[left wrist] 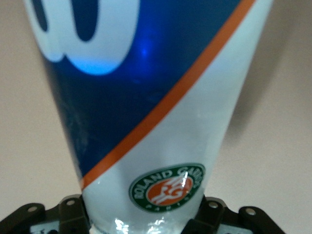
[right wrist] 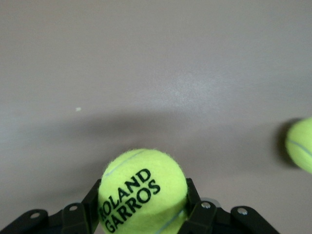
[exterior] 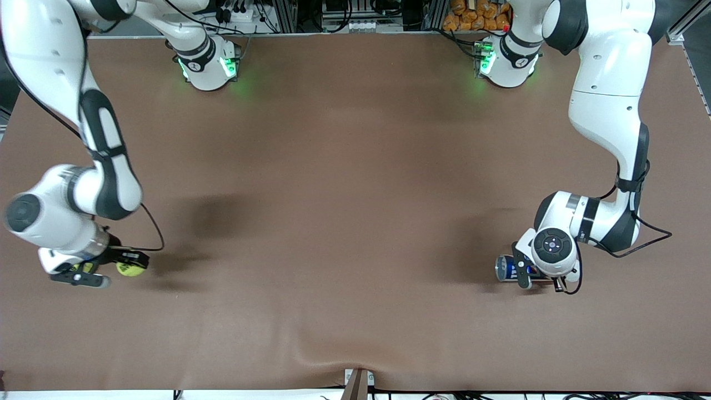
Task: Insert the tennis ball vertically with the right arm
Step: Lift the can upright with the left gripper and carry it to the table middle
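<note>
Yellow-green tennis ball (right wrist: 141,192) with black lettering; blue-and-white can (left wrist: 146,97) with an orange stripe; brown table (exterior: 355,194).

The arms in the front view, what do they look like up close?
Both arms, left and right, are glossy white rounded shells with black bands at the joints. Their bases glow green. Thin black cables loop beside each wrist. The left wrist shows a round dark cap with a small blue light. Each end effector, left and right, is black.

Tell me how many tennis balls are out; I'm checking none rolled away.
2. The held ball is gripped by the right gripper; the loose ball lies on the table beside it. Others may be hidden.
</note>
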Robot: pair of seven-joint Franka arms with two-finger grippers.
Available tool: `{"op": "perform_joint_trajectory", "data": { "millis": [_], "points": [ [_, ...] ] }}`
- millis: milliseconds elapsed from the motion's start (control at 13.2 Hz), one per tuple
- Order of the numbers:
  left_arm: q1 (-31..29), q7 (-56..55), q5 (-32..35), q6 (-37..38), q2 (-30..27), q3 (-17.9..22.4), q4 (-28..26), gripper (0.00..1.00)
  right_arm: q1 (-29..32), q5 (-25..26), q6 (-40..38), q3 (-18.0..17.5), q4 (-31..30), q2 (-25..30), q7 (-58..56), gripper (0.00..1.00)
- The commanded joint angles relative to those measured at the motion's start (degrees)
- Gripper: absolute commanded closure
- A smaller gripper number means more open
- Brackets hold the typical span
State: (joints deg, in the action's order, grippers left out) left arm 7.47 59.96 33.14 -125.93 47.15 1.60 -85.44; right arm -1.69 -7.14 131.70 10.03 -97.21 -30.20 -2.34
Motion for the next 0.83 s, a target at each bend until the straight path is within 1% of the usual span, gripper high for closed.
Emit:
{"op": "perform_joint_trajectory", "data": {
  "millis": [0,76,303,379,455,607,758],
  "points": [
    [0.26,1.12,0.61,-0.37,-0.65,-0.11,1.85,0.44,-0.32,0.11,-10.54,1.13,2.88,5.40,2.41,1.00],
    [0.52,1.12,0.35,-0.19,-1.17,-0.45,2.03,0.44,-0.33,0.55,-15.02,1.66,5.60,6.28,3.90,1.00],
    [0.44,0.86,-0.70,0.42,-3.89,-6.24,2.03,0.44,0.29,1.78,-31.97,1.84,16.93,7.26,4.36,1.00],
    [0.26,0.86,-1.75,0.51,-4.77,-8.26,2.03,0.44,0.20,1.87,-36.12,2.10,19.75,7.43,4.53,1.00],
    [0.00,0.86,-3.94,0.86,-5.65,-10.19,2.03,0.44,0.29,1.78,-39.73,2.19,21.95,8.31,4.53,1.00],
    [0.00,0.60,-9.91,1.12,-7.85,-13.36,2.03,0.44,0.29,1.87,-43.79,2.19,23.38,11.03,4.62,1.00],
    [0.26,-0.80,-18.50,1.13,-8.91,-15.48,2.03,0.44,0.29,1.96,-47.04,2.19,23.82,14.01,4.62,1.00]
  ]
}}
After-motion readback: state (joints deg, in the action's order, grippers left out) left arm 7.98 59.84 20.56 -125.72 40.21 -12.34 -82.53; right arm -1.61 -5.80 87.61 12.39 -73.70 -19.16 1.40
